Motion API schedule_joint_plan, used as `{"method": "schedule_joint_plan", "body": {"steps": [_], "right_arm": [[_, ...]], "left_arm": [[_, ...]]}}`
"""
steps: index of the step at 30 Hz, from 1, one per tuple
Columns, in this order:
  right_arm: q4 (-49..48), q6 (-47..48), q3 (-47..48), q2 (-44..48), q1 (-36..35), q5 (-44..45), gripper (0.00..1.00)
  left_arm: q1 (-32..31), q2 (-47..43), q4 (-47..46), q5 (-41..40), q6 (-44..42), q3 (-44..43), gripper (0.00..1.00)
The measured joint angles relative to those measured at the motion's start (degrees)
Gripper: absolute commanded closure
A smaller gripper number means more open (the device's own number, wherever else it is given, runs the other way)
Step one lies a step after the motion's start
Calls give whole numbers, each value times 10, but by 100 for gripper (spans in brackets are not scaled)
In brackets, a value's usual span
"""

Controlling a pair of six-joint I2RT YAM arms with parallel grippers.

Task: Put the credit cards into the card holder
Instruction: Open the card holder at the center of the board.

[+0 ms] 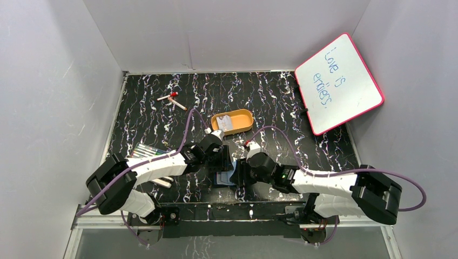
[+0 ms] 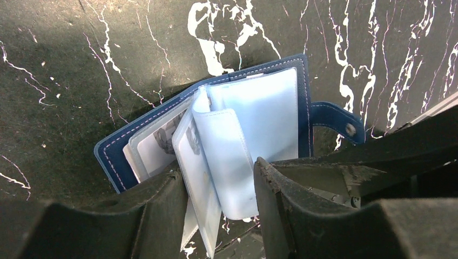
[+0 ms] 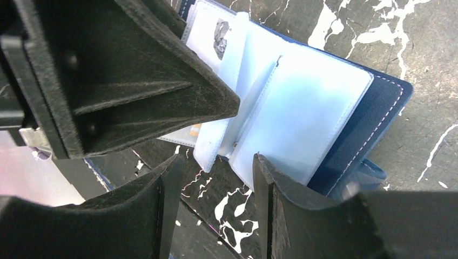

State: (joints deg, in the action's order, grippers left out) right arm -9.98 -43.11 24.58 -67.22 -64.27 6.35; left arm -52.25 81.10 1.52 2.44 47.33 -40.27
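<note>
The card holder (image 2: 259,102) lay spread open on the marbled black table (image 2: 65,65), close to the near edge and between my two wrists. Its navy cover was down and its snap tab (image 2: 335,121) was flung out to one side. Its clear plastic leaves (image 2: 227,162) stood fanned up from the spine. One credit card (image 2: 162,143), showing a small portrait, sat in a pocket against the cover.

Those leaves looked thin, floppy and slick, and I judged they would bend away from a push. They seemed best taken by a free edge and held taut while a stiff, light card slid in edgewise. The card itself I would pinch by its short end, not by the face.

My left gripper (image 2: 219,170) straddled a bunch of the leaves, jaws about half apart; whether they pressed or only flanked them I could not tell. My right gripper (image 3: 216,158) hung at the leaves' lower edge, jaws apart with the leaves' ends between their tips, holding nothing.

Farther back, another card (image 1: 226,123) lay in the orange oval tray (image 1: 246,115), well apart from the holder.
</note>
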Motion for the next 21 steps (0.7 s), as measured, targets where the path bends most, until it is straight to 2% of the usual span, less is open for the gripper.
{"method": "schedule_joint_plan", "body": {"steps": [10, 18, 21], "right_arm": [[-12, -16, 1, -34, 0, 11, 51], [-22, -22, 10, -42, 0, 11, 52], [-25, -26, 11, -44, 0, 12, 61]], "left_arm": [[0, 0, -1, 2, 0, 0, 55], [0, 0, -2, 3, 0, 0, 55], [0, 0, -2, 3, 0, 0, 55]]}}
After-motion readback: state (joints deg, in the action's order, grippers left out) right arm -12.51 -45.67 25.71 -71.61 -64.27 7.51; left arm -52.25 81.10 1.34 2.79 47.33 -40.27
